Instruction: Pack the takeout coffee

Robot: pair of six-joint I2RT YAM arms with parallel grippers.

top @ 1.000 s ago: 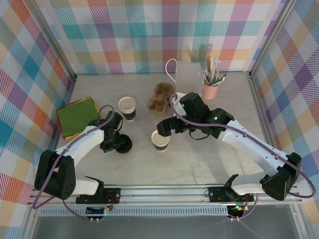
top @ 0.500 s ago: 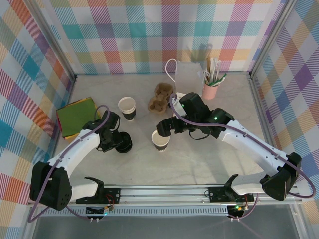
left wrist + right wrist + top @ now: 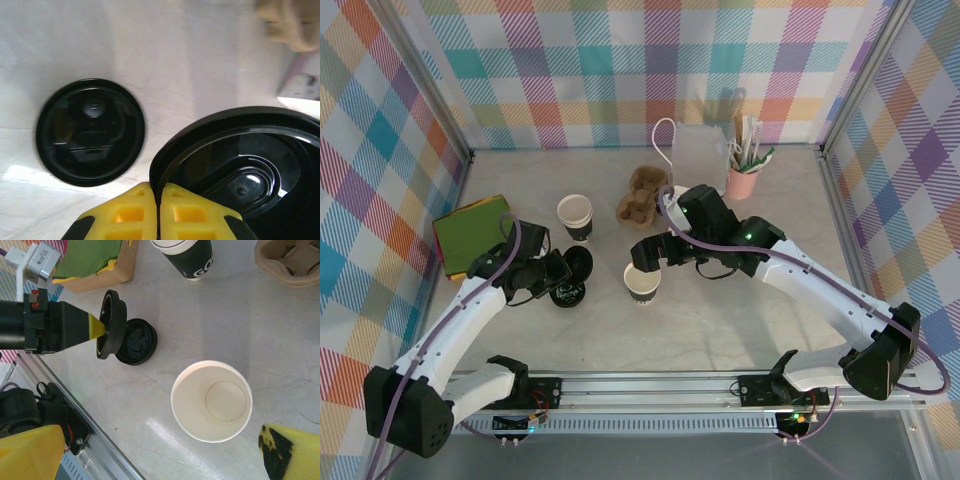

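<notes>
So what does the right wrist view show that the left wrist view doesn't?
Right wrist adds the empty lidless cup, a second dark-sided cup and the green napkins. Left wrist adds a close look at the left gripper, shut on the rim of a black lid. Both share that held lid and the loose lid lying flat on the table.

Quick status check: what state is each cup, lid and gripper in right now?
Held black lid: off the table, tilted on edge.
Left gripper: shut on that lid's rim.
Loose black lid: flat on the table.
Right gripper: open, empty.
Near paper cup: upright, lidless, empty.
Far paper cup: upright, lidless.
</notes>
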